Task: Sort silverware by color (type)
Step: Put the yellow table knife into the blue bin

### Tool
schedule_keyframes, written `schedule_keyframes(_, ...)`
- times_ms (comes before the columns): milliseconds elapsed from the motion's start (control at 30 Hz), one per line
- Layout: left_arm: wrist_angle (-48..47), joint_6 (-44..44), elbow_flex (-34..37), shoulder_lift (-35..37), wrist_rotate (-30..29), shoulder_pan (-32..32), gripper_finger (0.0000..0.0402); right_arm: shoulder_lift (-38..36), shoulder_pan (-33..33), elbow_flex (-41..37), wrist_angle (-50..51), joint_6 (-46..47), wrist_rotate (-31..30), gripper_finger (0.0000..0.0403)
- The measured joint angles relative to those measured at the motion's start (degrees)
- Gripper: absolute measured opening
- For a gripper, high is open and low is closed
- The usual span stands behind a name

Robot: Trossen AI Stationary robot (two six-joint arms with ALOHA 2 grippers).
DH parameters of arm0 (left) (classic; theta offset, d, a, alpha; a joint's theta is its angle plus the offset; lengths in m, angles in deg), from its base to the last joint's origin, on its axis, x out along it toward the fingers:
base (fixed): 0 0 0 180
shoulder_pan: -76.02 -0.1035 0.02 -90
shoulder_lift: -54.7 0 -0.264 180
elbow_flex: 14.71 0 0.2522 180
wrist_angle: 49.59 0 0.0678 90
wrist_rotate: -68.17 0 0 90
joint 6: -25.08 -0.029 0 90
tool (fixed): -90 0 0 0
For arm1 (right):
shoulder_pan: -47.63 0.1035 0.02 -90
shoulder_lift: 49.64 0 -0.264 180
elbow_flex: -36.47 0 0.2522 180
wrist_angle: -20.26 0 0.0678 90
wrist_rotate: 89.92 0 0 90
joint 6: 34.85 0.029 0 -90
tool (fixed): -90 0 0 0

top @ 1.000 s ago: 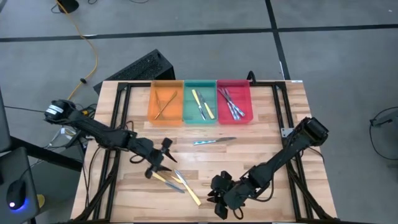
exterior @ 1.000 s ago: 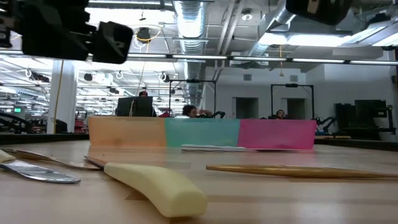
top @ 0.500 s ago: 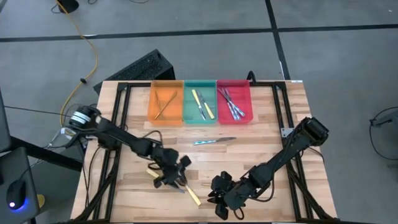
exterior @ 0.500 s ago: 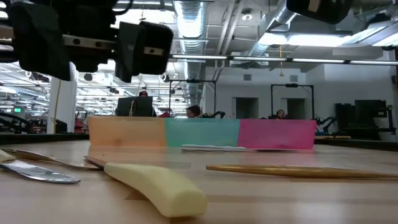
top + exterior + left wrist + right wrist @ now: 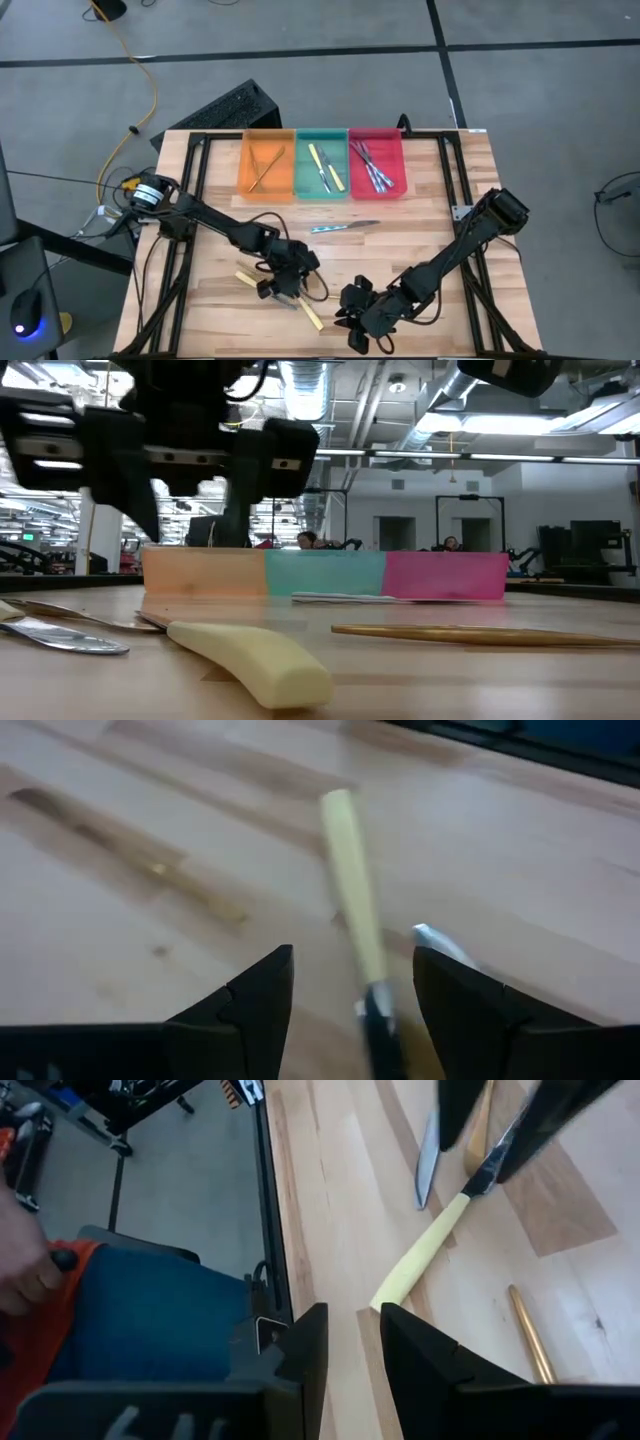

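Hovering my left end effector, fingers spread and empty, directly over the yellow-handled knife lying on the worktop. Its long axis runs lengthwise through my finger gap, handle pointing away; my right end effector, half-open, waits nearby.

Swung rightward across the front of the desk within the past second: left tool, from the left of the loose cutlery to directly above the yellow-handled knife, fingers apart on either side of its handle. Now larger and nearer centre in the low view.
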Motion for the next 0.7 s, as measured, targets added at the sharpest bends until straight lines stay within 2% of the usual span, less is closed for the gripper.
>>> schedule_keyframes(100, 0.24, 1.20, -0.02, -0.69, 0.50, -0.50, 0.0190, 0.00, 0.00, 0.00, 0.09, -0.30, 0.00, 0.0118)
schedule_keyframes(300, 1.55, 5.58, 0.00, -4.93, 5.71, -0.20, 0.0190, 0.00, -0.02, 0.00, 0.11, -2.78, -0.51, 0.0118)
schedule_keyframes(700, -1.03, 4.99, 0.00, -4.63, 6.35, -1.38, 0.0190, 0.00, -0.15, 0.00, 0.15, -6.13, -0.79, 0.0118)
